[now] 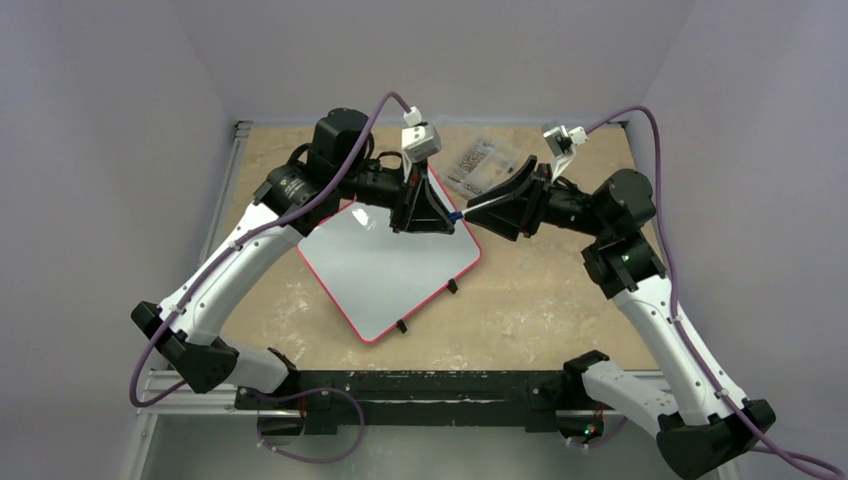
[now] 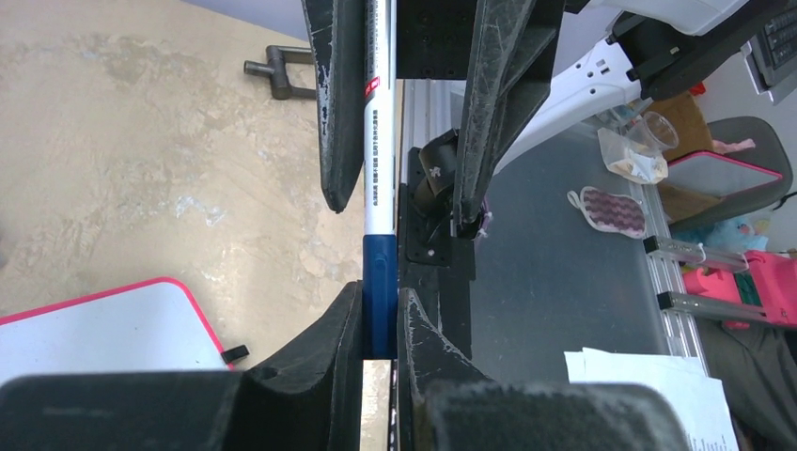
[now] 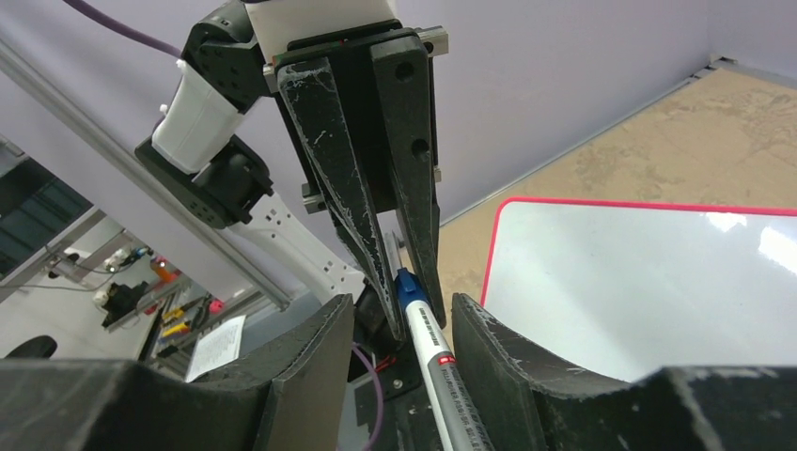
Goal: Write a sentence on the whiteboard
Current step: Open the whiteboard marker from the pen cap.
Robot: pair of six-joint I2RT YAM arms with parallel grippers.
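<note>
The whiteboard lies tilted on the table, white with a red rim, and its surface is blank; no sentence shows. It also appears in the left wrist view and the right wrist view. A white marker with a blue cap hangs level above the board's far right corner. My left gripper is shut on the blue cap. My right gripper is open, its fingers standing apart on either side of the marker barrel.
A clear plastic box of screws sits at the back of the table, just behind the two grippers. The board's black feet stick out along its near right edge. Purple walls close in the table on three sides.
</note>
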